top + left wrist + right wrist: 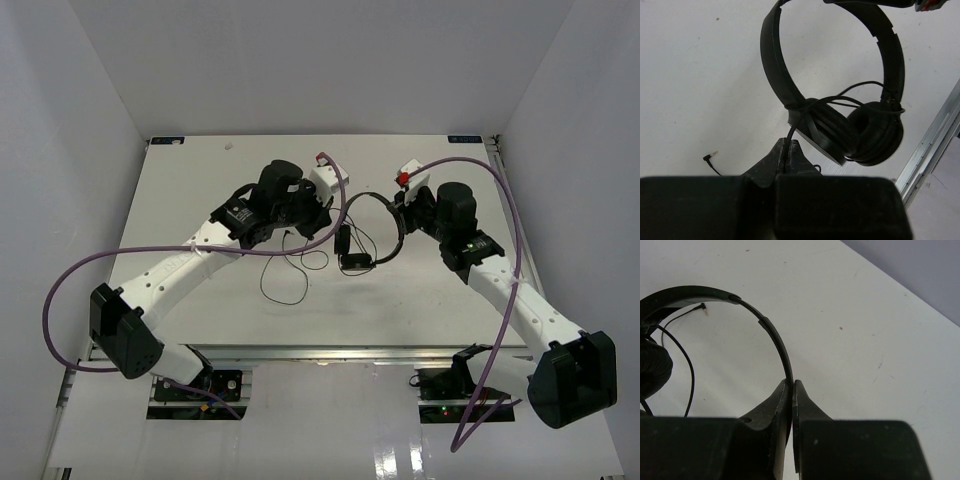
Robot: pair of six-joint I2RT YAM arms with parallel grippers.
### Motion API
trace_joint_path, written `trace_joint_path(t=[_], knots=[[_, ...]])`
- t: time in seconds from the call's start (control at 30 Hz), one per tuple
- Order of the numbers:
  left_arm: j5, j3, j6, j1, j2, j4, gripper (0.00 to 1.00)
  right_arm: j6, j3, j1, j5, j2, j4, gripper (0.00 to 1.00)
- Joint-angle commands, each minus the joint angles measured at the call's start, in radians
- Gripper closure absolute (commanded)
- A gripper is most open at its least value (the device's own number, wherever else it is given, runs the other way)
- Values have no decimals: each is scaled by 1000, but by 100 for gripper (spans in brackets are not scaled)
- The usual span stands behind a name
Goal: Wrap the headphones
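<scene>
Here | left pincer (785, 156) clamps cord (788, 136) | right pincer (792, 390) clamps headband (776, 340) | headphones (352, 262) mid-table

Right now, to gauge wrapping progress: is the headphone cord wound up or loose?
Mostly loose. One loop crosses the earcups, but the cord runs slack from the left gripper's pinch, and the plug lies free on the table.

At centre of the table (450, 300), headphones (353, 262) between my grippers: right gripper (792, 385) on the headband, left gripper (786, 145) on the cord (862, 83) just beside the earcups. Slack cord loops nearer my bases; plug (710, 156) lies on the table.
</scene>
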Motion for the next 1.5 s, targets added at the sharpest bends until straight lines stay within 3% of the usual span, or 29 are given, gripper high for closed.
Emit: trace_joint_path(t=[0.0,0.43,0.53,0.57,0.63,0.83,1.13,1.37,1.47], knots=[[28,23,49,19,3,-27,100,13,77,0,-160,-32,-44,92],[21,-242,-21,45,-170,198,99,314,221,-85,-354,43,-183,92],[28,-273,-54,47,-175,254,73,364,240,-91,-408,54,-186,92],[31,-280,-61,47,-175,268,52,375,246,-94,-420,55,-186,92],[32,-297,-89,47,-178,313,32,410,251,-99,-452,57,-187,92],[37,-332,-151,48,-229,413,14,499,269,-124,-562,63,-189,92],[11,-448,-177,49,-401,450,9,645,297,-173,-605,82,-189,92],[-2,-635,-257,48,-513,504,5,721,336,-206,-639,103,-189,92],[21,-785,-284,49,-557,633,5,752,358,-221,-659,110,-189,92]])
